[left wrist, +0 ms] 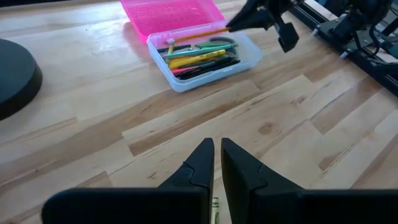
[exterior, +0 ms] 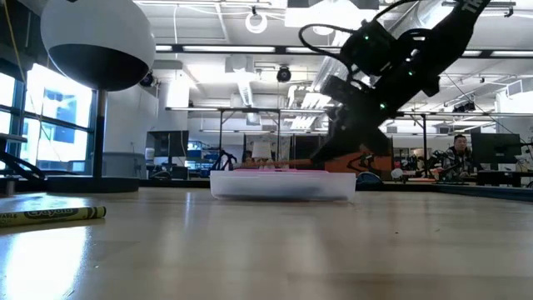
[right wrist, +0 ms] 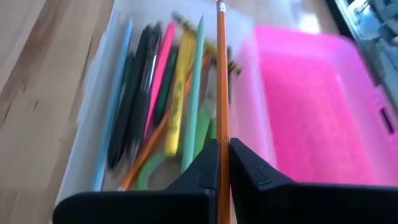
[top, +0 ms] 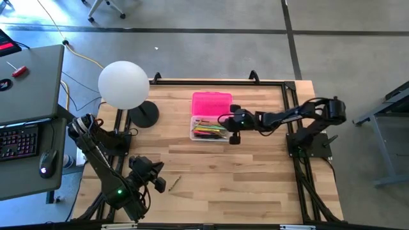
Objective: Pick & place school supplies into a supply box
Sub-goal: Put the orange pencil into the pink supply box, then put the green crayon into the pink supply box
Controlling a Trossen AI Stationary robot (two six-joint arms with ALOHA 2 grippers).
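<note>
The supply box [top: 209, 130], a clear tray with its pink lid [top: 212, 103] lying open beside it, sits mid-table and holds several pens, pencils and green-handled scissors [right wrist: 149, 171]. My right gripper [right wrist: 224, 149] reaches in from the table's right, low over the tray, and is shut on an orange pencil [right wrist: 221, 74]. My left gripper [left wrist: 216, 152] hangs near the front left of the table with its fingers almost together and nothing between them. A yellow-green crayon [top: 174, 183] lies flat on the wood just beside it. My right gripper pinches the orange pencil's shaft [right wrist: 222, 163] between its two fingers. They come slanting down from the table's right, and the pencil lies along them. It sticks out ahead over the tray next to the lid. Whether its eraser end [right wrist: 219, 7] touches the box, I cannot tell.
A lamp with a white globe [top: 123, 84] and a round black base [top: 146, 115] stands at the back left. Bare wood [top: 243, 179] lies between the box and the near edge. A black frame rail [top: 291, 96] borders the table.
</note>
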